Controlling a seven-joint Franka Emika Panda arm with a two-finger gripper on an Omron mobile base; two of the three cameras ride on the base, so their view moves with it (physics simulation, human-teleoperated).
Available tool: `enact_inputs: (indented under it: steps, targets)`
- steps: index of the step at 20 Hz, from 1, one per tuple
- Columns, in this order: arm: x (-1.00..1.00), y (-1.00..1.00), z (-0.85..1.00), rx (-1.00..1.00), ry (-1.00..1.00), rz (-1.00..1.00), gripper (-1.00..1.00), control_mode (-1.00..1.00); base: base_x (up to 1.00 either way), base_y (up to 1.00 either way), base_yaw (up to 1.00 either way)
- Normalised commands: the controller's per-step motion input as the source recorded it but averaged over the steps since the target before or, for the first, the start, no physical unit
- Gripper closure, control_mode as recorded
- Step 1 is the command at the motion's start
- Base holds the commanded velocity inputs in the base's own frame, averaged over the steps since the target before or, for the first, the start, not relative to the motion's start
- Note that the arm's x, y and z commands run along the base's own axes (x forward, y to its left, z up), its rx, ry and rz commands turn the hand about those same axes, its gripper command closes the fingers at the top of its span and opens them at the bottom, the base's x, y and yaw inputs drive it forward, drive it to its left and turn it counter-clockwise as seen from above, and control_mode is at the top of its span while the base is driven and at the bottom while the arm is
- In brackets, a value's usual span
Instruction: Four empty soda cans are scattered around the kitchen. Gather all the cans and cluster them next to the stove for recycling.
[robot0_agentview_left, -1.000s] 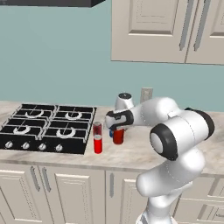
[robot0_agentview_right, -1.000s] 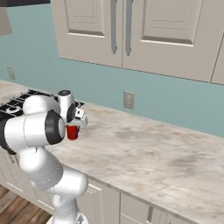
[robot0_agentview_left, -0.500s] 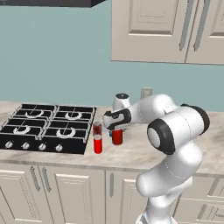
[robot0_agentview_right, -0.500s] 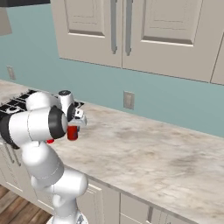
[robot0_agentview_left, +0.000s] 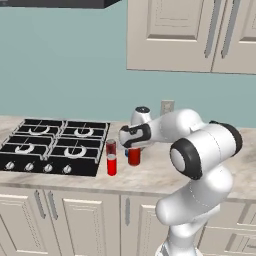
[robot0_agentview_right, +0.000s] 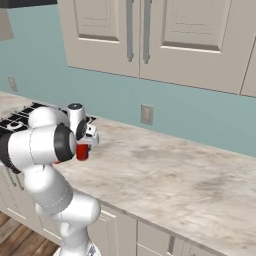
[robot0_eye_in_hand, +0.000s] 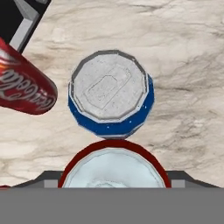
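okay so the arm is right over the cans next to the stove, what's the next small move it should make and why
Probably lift the gripper straight up and clear. The red can beneath it already stands on the counter beside the stove, close to the blue can and two more red cans, so backing out sideways could knock the cluster.

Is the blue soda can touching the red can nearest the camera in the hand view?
Cannot tell. In the hand view the blue silver-topped can and the red silver-topped can overlap in outline, seen from above, so contact or a gap isn't plain.
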Motion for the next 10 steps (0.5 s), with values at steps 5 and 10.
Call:
enact_inputs:
  steps: [5, 10]
  targets:
    - [-0.53, 0.01, -0.46, 0.01, -0.03, 0.00, 1.00, -1.00, 0.00, 0.00, 0.00]
    - [-0.46, 0.12, -0.47, 0.00, -0.05, 0.02, 1.00, -1.00, 0.00, 0.00, 0.00]
